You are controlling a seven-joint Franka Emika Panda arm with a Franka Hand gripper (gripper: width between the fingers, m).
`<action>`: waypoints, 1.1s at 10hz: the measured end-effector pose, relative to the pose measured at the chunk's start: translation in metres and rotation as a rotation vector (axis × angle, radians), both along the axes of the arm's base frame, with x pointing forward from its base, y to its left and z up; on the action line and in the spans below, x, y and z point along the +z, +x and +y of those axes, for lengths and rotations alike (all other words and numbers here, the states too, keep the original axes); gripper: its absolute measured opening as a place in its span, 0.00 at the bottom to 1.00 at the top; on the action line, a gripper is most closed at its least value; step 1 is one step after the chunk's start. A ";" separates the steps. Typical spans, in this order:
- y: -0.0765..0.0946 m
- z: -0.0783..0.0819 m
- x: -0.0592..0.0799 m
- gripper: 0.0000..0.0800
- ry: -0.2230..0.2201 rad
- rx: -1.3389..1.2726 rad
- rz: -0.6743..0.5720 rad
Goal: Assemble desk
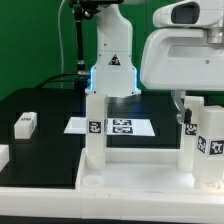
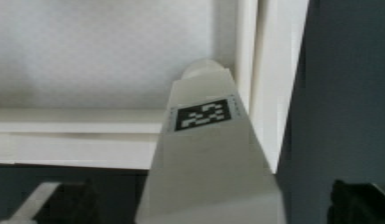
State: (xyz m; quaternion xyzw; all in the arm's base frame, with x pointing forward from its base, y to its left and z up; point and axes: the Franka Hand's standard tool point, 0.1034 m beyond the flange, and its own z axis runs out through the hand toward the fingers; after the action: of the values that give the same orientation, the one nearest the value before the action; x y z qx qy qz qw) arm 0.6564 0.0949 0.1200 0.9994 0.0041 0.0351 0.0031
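Note:
The desk panel (image 1: 120,190) lies white and rimmed along the exterior view's front, also seen beyond the fingers in the wrist view (image 2: 100,100). Three white legs stand upright on it: one on the exterior view's left (image 1: 93,135) and two on its right (image 1: 188,150) (image 1: 212,150). My gripper (image 1: 185,108) hangs under the big white arm over the right pair. In the wrist view a tagged leg (image 2: 207,120) runs between the dark fingers (image 2: 43,205), with a gap on each side. My gripper (image 2: 203,208) stands open around that leg.
A loose tagged leg (image 1: 25,123) lies on the black table at the exterior view's left, and another white part (image 1: 3,155) sits at the left edge. The marker board (image 1: 120,127) lies behind the panel, in front of the arm's base (image 1: 112,70).

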 end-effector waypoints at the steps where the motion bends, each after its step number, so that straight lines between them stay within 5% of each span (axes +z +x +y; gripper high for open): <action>1: 0.000 -0.001 0.000 0.80 0.000 0.000 0.000; 2: 0.000 -0.001 0.000 0.57 0.000 -0.004 0.000; 3: 0.000 -0.001 0.000 0.57 0.001 -0.013 0.000; 4: 0.000 -0.001 0.000 0.36 0.002 -0.034 0.000; 11: 0.001 -0.007 -0.002 0.36 0.049 -0.533 -0.005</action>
State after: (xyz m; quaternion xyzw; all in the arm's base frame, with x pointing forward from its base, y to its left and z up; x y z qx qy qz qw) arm 0.6578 0.0879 0.1181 0.9649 -0.2599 0.0354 -0.0118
